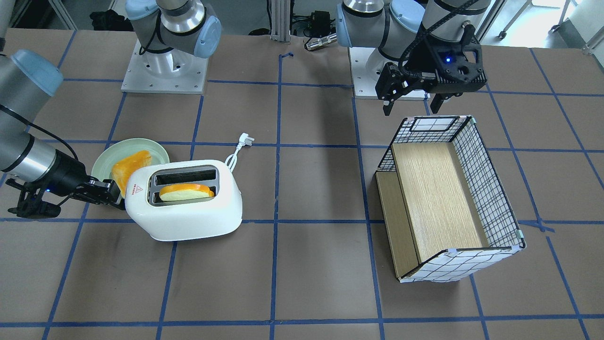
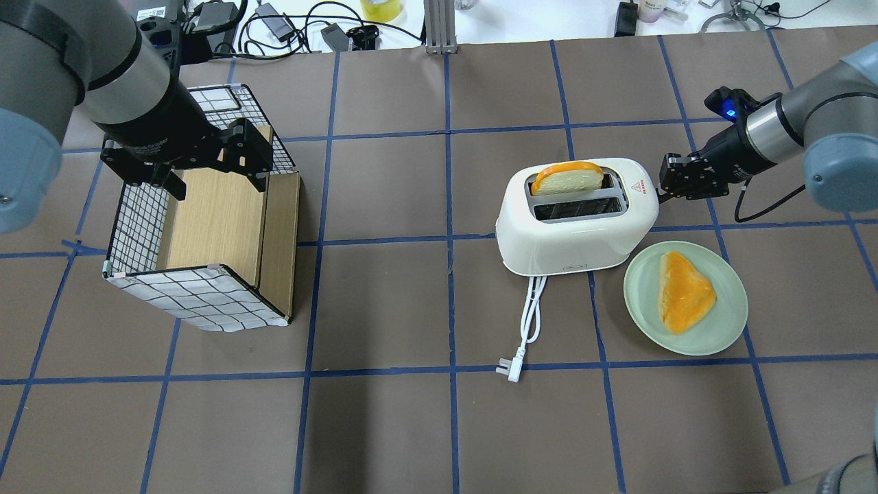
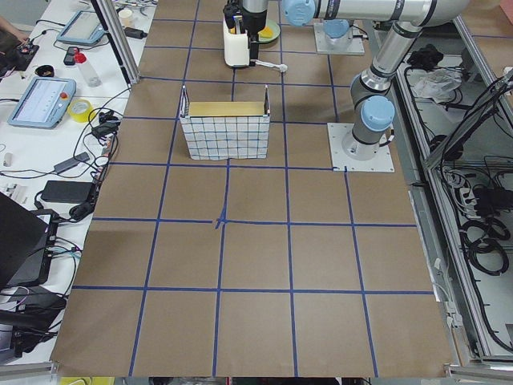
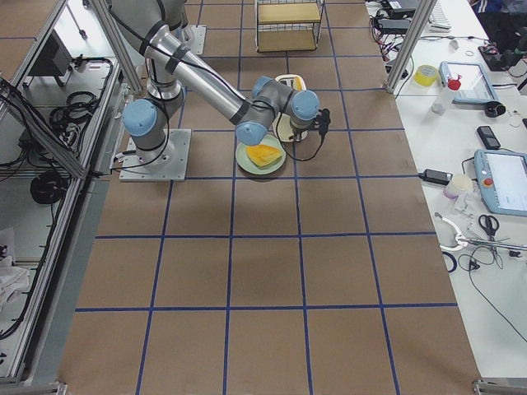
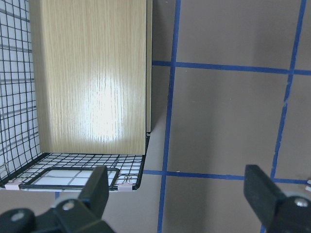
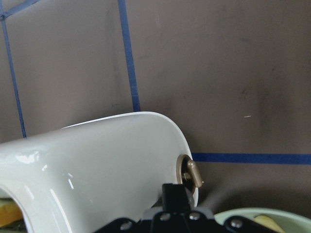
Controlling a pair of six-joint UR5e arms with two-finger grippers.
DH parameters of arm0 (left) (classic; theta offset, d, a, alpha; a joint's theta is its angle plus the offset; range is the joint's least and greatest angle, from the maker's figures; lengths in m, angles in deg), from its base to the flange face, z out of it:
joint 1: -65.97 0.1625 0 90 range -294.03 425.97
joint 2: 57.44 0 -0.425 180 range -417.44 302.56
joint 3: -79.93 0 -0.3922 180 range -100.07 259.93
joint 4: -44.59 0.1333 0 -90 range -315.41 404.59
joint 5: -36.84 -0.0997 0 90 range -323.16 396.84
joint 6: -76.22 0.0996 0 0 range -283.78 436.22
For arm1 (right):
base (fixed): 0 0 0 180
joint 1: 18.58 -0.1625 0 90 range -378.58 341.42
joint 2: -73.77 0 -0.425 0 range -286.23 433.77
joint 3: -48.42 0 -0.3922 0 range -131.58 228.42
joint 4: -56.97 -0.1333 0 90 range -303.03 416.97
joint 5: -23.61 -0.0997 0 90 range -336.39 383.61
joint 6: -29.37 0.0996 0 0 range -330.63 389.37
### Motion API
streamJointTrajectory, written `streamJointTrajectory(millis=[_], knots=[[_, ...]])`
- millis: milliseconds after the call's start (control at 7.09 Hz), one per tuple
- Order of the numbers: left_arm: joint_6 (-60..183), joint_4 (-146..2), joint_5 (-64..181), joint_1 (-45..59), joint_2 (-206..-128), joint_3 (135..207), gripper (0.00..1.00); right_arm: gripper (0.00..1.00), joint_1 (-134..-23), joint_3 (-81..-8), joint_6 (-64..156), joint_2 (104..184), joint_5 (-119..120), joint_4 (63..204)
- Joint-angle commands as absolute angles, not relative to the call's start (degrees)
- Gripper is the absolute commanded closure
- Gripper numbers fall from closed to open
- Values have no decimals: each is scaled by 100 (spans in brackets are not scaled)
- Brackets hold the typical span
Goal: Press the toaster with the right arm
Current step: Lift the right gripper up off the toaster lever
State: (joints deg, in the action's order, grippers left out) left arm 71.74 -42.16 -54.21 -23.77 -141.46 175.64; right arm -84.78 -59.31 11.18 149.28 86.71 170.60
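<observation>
Toaster (image 2: 573,219) end partly hiding right pincer (image 2: 662,191) tips, seemingly clenched against it, left pincer (image 5: 177,184) released

Wire basket (image 2: 199,302), green plate (image 2: 728,324), toast slice (image 2: 686,291)

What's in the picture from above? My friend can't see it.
A white toaster with one bread slice in a slot, the right pincer at its end. Beside it, a green plate holds another slice.

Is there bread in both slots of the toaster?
No, the toaster holds one slice; its other slot is empty.
</observation>
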Motion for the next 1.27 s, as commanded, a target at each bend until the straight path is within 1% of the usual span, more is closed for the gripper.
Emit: streamJointTrajectory(millis=[0,705,846,1128], knots=[[7174,-4216,-5421,-2377,-14146,17564,0,100,-8485,-5916,1188,15162,8715,16931],[7174,-4216,-5421,-2377,-14146,17564,0,100,-8555,-5389,1382,15568,8970,16060],[7174,-4216,-5412,-2377,-14146,17564,0,100,-8599,-5171,1425,15672,9136,15825],[7174,-4216,-5421,-2377,-14146,17564,0,100,-9123,-4233,1748,15814,9933,15035]])
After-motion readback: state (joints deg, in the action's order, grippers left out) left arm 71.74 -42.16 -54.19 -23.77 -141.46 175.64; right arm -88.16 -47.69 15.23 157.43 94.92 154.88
